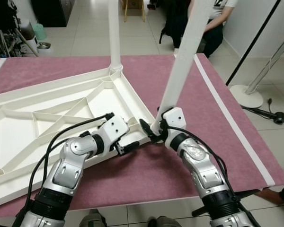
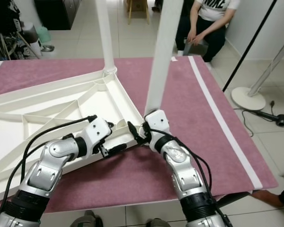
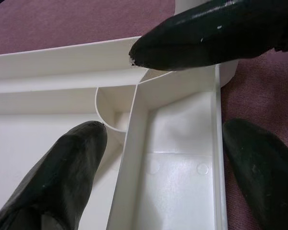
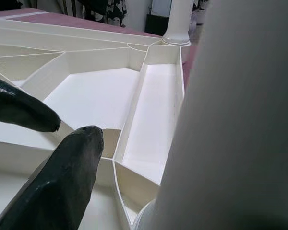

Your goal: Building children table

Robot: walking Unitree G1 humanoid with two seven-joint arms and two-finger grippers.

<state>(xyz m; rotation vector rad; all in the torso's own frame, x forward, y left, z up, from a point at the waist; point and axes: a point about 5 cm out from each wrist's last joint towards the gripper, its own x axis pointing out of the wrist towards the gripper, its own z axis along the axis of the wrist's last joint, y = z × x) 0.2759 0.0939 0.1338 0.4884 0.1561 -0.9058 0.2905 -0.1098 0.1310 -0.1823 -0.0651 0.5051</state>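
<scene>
Two silver arms reach forward from the near edge over a bench covered in a dark pink cloth. On it lies a white plastic tabletop, turned underside up so its ribs show. One white leg stands upright in the far corner socket. A second leg rises, leaning slightly, from the near right corner of the tabletop. At its base is the right claw, its fingers around the leg's lower end; the right wrist view shows the leg just beside one black finger. The left claw is open, its fingers straddling the tabletop's rim at that same corner, one inside the tray, one outside over the cloth. Beyond the bench a person sits on a tiled floor, and a fan stand is to the right.
</scene>
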